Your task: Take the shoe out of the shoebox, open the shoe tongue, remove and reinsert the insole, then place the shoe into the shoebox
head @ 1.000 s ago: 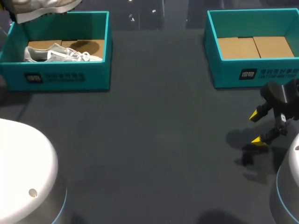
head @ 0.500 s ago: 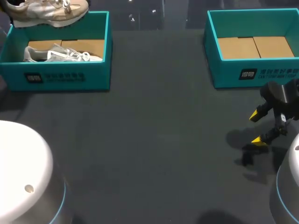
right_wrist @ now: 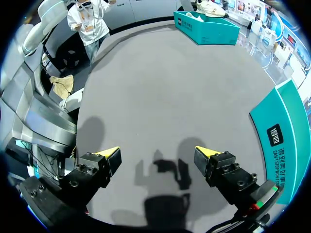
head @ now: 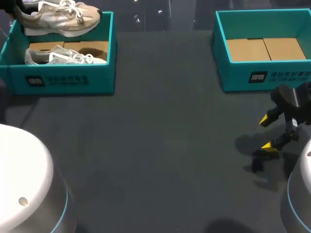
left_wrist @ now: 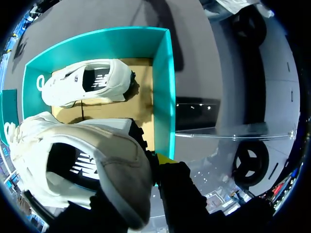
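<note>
shoeboxes stand at the far edge of the dark surface (head: 165,145), two of them, both teal and lidless, well apart. the left shoebox (head: 63,80) has a white second shoe (head: 63,56) sitting sole down on the brown cardboard floor, toe toward the box's right wall. above that box's far rim we hold the lifted shoe (head: 60,18), a beige and white trainer with white laces, sole down and roughly level, toe pointing toward the middle of the surface, clear of the box.

from the left wrist we see the lifted shoe (left_wrist: 82,165) close up, heel collar nearest. our left pincer (left_wrist: 158,162) is clamped on that heel. one yellow fingertip (left_wrist: 165,158) shows pressed against the outside of the heel, while the other finger is hidden by the shoe. beneath it lies the second shoe (left_wrist: 87,82) in the left shoebox (left_wrist: 165,97).

the right shoebox (head: 262,77) shows only its cardboard floor. our right pincer (head: 268,132) hangs well above the surface in front of that box, near our right edge. its fingers stand wide apart with nothing between them; the right wrist view shows the right pincer (right_wrist: 157,152) over bare grey surface, casting a shadow, with the right shoebox (right_wrist: 286,141) just beside it.
</note>
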Robot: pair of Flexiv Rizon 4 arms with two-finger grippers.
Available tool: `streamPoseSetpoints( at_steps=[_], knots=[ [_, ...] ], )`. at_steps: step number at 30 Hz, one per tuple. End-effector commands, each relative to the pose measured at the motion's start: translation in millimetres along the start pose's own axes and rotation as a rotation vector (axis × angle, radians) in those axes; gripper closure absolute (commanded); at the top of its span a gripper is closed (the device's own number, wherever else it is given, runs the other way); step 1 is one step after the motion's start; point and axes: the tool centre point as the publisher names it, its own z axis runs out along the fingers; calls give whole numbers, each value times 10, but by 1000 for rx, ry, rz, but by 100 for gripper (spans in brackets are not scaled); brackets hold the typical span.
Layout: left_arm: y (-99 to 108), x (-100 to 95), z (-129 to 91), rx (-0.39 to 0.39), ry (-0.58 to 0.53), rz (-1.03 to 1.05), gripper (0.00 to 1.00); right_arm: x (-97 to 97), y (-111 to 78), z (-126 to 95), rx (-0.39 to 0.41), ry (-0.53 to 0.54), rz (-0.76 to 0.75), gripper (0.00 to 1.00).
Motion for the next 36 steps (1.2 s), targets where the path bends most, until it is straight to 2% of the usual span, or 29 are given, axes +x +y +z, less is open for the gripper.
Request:
streamPoseSetpoints(
  at_steps=[1,4,15,26,36],
  knots=[
    [99,19,-1,34,-3,2,100,11,0,1,2,-2,1,0],
    [99,19,-1,34,-3,2,100,11,0,1,2,-2,1,0],
    [26,-3,418,74,39,-15,100,11,0,1,2,-2,1,0],
    [6,-63,583,93,60,-17,100,11,0,1,2,-2,1,0],
    [80,-132,755,95,78,-34,100,11,0,1,2,-2,1,0]
  ],
)
